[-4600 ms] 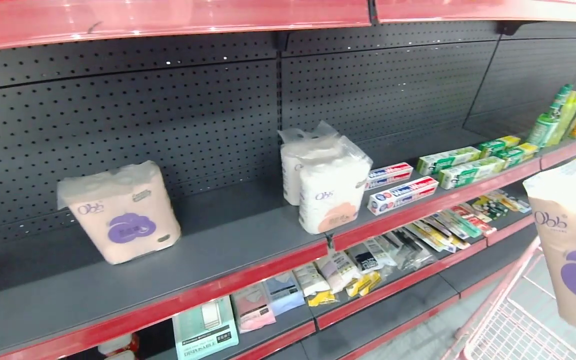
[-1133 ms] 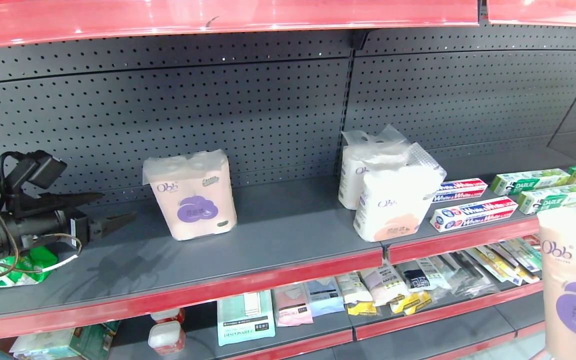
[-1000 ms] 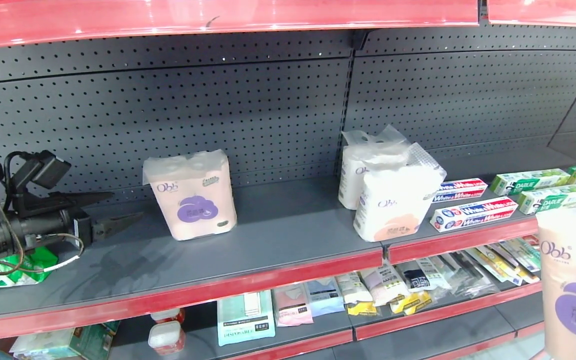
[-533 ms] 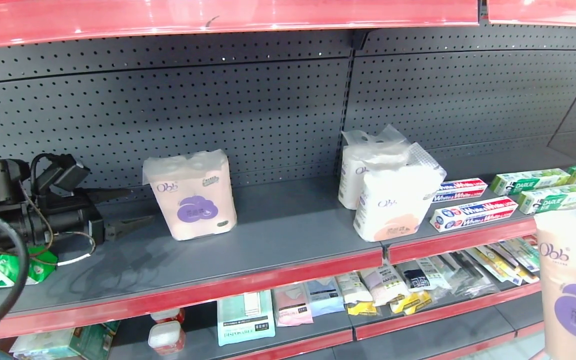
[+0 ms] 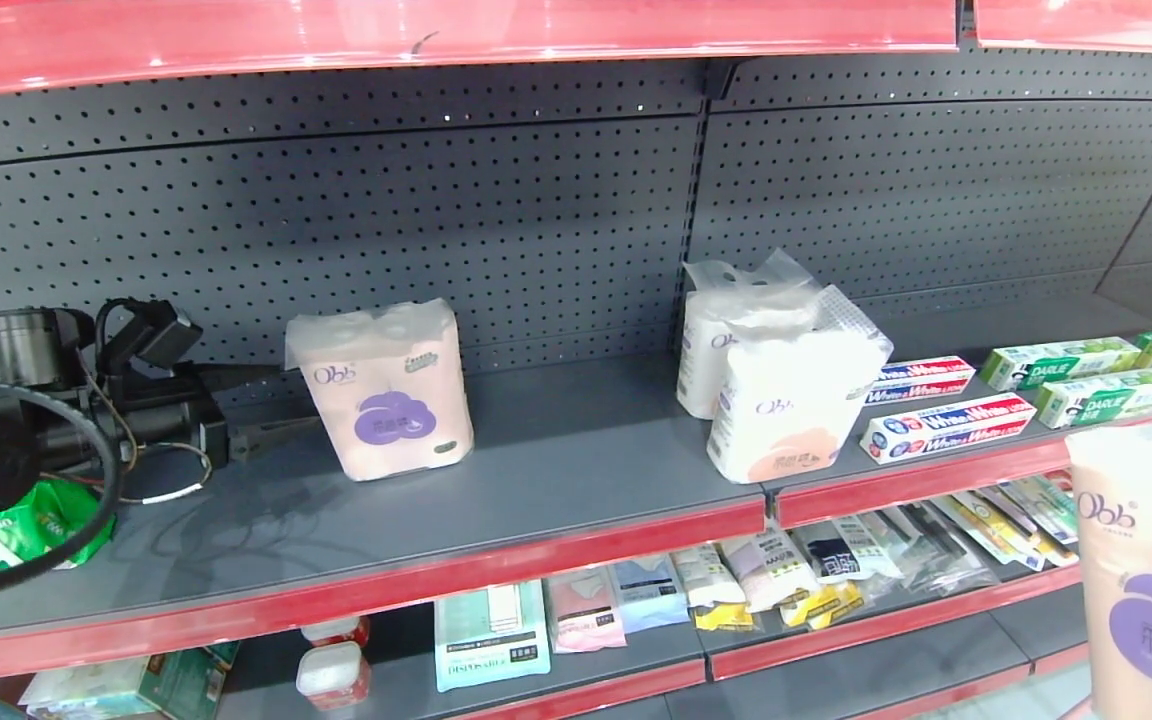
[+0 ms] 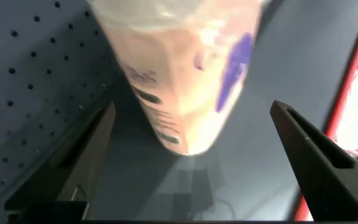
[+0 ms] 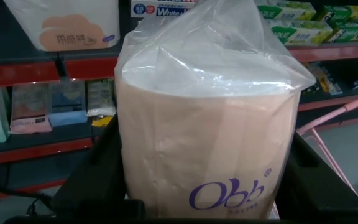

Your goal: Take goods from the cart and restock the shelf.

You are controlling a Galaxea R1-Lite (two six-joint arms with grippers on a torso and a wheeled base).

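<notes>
Nearest, the right gripper (image 7: 207, 158) holds 1 purple-printed tissue pack, the held pack (image 5: 1146, 570). It is upright, with the fingers pressed on its 2 sides, in front of the shelf (image 5: 556, 460) at the right side. I judge it was taken from the cart and is not yet placed.

Farther, the left gripper (image 5: 261, 405) lies low over the shelf board with its fingers spread. A same-kind shelf pack (image 5: 381, 390) stands just beyond the tips; whether they touch it, I cannot tell. This 1 looks already restocked.

To the right stand 2 white packs (image 5: 786, 390) and toothpaste boxes (image 5: 946, 425). Much bare board remains, so probably more goods must come.
</notes>
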